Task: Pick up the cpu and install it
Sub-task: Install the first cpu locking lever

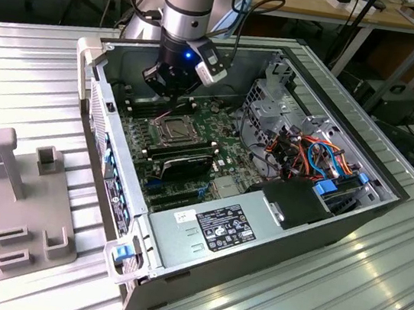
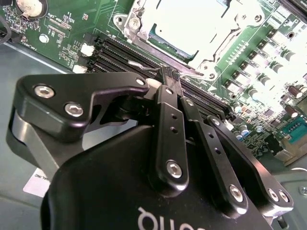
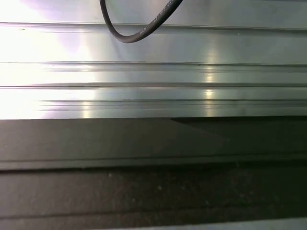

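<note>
My gripper (image 1: 174,103) hangs inside the open computer case, just above the far edge of the square metal-framed socket (image 1: 173,127) on the green motherboard. In the second wrist view its two thin black fingers (image 2: 165,110) are shut together, and the gripper (image 2: 169,75) ends at that far edge of the socket, beside a thin wire lever (image 2: 139,63). I cannot tell whether the tips hold that lever. Inside the socket frame (image 2: 132,24) lies a bright silvery square face with a green edge, apparently the cpu (image 2: 192,24), lying flat.
Long black memory sticks (image 1: 180,151) lie just in front of the socket. The power supply (image 1: 220,226) fills the case's near end, and a drive cage with coloured cables (image 1: 322,160) is on the exterior view's right. A grey fixture (image 1: 16,197) stands on the ribbed aluminium table (image 3: 153,72).
</note>
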### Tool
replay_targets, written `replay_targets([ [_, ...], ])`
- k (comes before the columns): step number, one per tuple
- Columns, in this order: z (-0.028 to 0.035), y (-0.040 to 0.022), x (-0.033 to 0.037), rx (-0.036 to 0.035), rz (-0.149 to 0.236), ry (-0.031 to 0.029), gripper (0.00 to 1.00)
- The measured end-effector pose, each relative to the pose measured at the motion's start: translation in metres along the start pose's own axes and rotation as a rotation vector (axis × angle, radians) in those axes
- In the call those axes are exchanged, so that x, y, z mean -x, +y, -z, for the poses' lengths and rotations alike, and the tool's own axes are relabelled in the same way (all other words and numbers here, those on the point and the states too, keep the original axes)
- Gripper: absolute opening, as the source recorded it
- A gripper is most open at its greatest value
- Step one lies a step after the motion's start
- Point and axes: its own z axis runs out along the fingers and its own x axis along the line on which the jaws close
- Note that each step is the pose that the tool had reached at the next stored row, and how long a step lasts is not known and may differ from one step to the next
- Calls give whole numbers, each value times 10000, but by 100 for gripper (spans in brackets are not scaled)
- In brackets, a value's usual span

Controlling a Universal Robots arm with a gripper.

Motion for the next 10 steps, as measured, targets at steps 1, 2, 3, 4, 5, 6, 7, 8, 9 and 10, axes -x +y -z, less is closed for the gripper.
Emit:
replay_targets([
  [1, -3, 0, 3, 1, 0, 0, 11],
  [2, -8, 1, 7, 0, 0, -1, 11],
  [3, -11, 1, 10, 1, 0, -1, 11],
  [4, -14, 1, 13, 1, 0, -1, 11],
  [5, -18, 1, 16, 1, 0, -1, 11],
  [6, -23, 1, 20, 1, -1, -1, 11],
  [7, -29, 2, 23, 1, -1, -1, 11],
  [8, -36, 2, 26, 0, 0, -1, 11],
  [9, -44, 2, 29, 1, -1, -1, 11],
  [10, -58, 2, 32, 0, -1, -1, 11],
])
